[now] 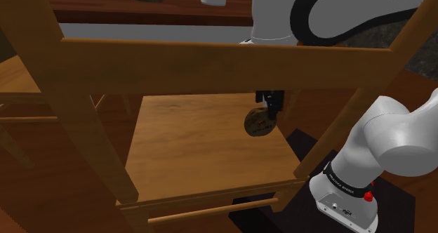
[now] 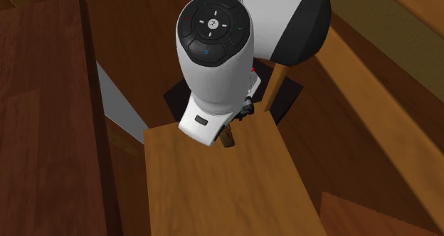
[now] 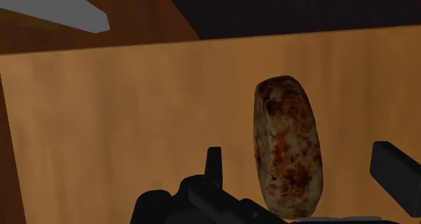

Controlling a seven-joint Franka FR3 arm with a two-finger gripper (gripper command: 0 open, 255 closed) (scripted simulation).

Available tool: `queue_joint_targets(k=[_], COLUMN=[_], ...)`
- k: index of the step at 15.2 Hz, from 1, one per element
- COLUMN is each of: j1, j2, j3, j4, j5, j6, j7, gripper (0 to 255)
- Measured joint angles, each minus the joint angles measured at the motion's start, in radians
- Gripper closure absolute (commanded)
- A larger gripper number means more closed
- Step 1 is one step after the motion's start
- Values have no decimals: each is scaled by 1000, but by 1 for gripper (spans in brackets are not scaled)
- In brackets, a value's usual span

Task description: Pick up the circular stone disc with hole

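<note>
At the wrist view's centre-right, the stone disc point(image 3: 287, 121) is flanked untouched by the parted gripper point(image 3: 299, 152); judged heavy, rigid, best clamped across its faces.

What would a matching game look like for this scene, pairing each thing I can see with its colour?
Things
1. disc
2. wooden seat
3. gripper
4. arm

Colours
A. white with dark joints
B. mottled brown and tan
C. all black
D. light, warm wood tone

Pairs: 1-B, 2-D, 3-C, 4-A
</note>
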Motion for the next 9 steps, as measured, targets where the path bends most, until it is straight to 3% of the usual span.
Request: queue_joint_targets(k=[6,7,9], j1=[4,4,4], j2=[19,19,18], j3=[2,2,1], j4=[-59,-61,-62], j5=[1,2,2], j6=[78,79,79], j7=[-6,-6,-6], gripper=[0,255,255])
